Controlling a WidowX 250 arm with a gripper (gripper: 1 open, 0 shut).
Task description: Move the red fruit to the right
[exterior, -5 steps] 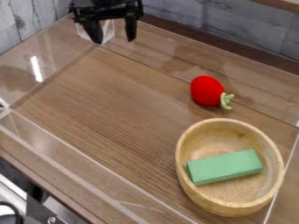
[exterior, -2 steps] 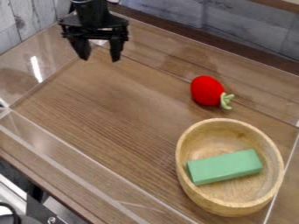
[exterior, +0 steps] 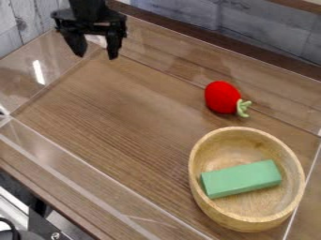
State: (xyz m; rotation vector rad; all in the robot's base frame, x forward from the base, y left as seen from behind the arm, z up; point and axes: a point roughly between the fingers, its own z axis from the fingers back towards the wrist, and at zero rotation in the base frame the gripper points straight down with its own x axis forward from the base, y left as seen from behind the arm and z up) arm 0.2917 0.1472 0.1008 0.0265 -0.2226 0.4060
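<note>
Your fingers (exterior: 77, 44) have shifted a little further left in the view since the earlier frame, away from the wooden bowl (exterior: 200, 178); they look spread, with nothing between them. Your red strawberry-like fruit (exterior: 223, 97) lies just beyond that bowl on the table (exterior: 119, 117), its leafy stem end pointing to the view's right; if you carry on leftward, you will likely lose reach rather than gain it. Come in off-centre and the rounded body could roll or squirt out; pinch the leaves alone and it may slip; swing low past the bowl and you could knock its rim or jostle the green block (exterior: 241, 178) inside.
</note>
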